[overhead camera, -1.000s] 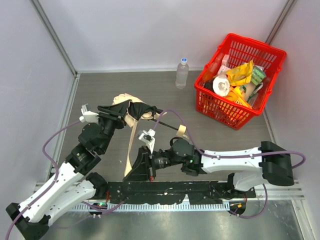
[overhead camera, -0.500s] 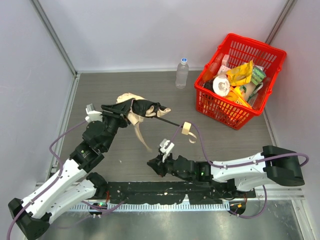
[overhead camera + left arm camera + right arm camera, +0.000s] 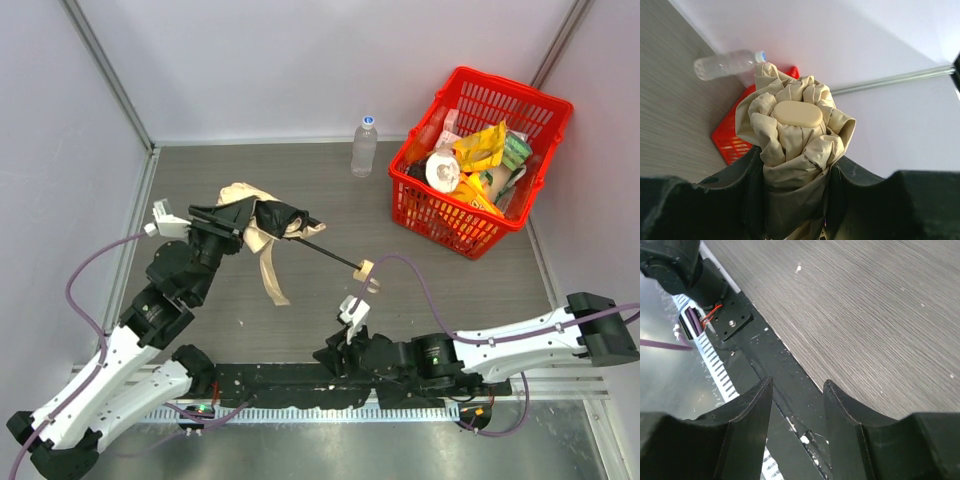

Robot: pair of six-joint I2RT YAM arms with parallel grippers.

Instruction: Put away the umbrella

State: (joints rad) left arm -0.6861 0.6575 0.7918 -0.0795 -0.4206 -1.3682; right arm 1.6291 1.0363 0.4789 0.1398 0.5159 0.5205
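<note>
My right tool (image 3: 324, 356) has retreated to 6 o'clock, narrow and empty; my left tool (image 3: 226, 220) alone clamps the umbrella (image 3: 243, 196).

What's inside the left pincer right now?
The bunched pale cream fabric of the compact umbrella, clamped by the left pincer, with an oval beige cap at its tip. The fabric covers whatever runs inside the bundle.

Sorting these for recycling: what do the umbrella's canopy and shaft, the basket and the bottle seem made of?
The umbrella canopy looks like thin matte cream fabric, given its soft crumpled folds. Its shaft is probably metal: thin, straight, black. The basket seems moulded plastic, a glossy red lattice. The bottle looks like clear plastic, see-through.
</note>
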